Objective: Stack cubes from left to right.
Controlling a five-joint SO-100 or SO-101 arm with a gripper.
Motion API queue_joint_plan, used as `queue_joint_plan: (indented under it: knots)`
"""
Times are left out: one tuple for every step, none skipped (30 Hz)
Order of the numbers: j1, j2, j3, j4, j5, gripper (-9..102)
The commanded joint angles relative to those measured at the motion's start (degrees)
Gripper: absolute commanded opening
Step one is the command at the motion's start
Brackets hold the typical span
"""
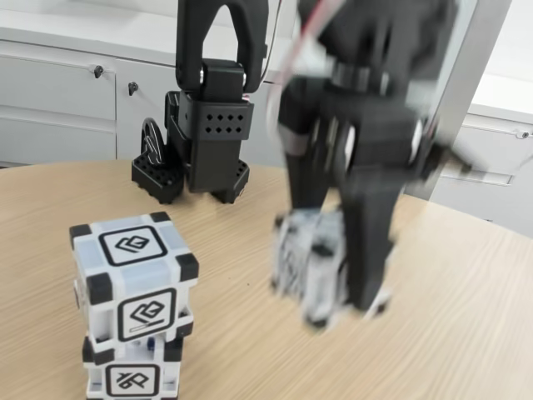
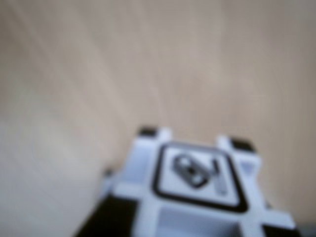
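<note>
Already two cubes stacked [image 1: 133, 312] at the left of the fixed view, well apart from the jaws [image 1: 333, 287] and somewhat lower in frame. Third cube [image 1: 310, 265] pinched between the jaws, closed on its sides, one dark finger [image 1: 366, 250] crossing its right face. Blurred by motion (so edges uncertain), apparently lifted just off the wooden table [image 1: 466, 333], though contact with the surface cannot be ruled out. Held upright, presumably to land flat on the stack's top face. From the wrist view, same cube [image 2: 197, 182] sitting right under the camera, glyph face up, bare wood beyond it. Judged as the carrying step: last cube in hand, stack to the left awaiting it. Arm base [image 1: 204, 142] behind, against white cabinets [image 1: 58, 100].
</note>
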Motion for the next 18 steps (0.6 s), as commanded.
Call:
queue_joint_plan:
  knots:
    - [0.5,11.1,-1.5,0.3,0.7,17]
    - [0.5,12.9,-1.5,0.3,0.7,17]
    - [0.5,14.7,-1.5,0.3,0.4,17]
    - [0.5,16.3,-1.5,0.4,0.2,17]
    - [0.5,17.8,-1.5,0.4,-0.2,17]
    - [0.5,19.2,-1.5,0.4,-0.5,17]
    - [0.6,20.5,-1.5,0.4,-1.0,17]
    - [0.6,21.9,-1.5,0.4,-1.3,17]
    - [0.6,23.1,-1.5,0.4,-1.7,17]
    - [0.7,24.3,-1.5,0.4,-2.1,17]
    - [0.7,25.5,-1.5,0.8,-2.5,18]
    - [0.7,26.5,-1.5,1.4,-3.0,18]
    - [0.7,27.6,-1.5,2.3,-3.6,18]
    - [0.8,28.5,-1.5,3.3,-4.2,18]
    - [0.8,29.3,-1.5,4.4,-4.7,18]
    - [0.8,29.9,-1.5,5.5,-5.2,18]
    - [1.1,30.3,-1.5,6.7,-5.7,18]
    - [2.1,30.8,-1.5,7.6,-6.2,18]
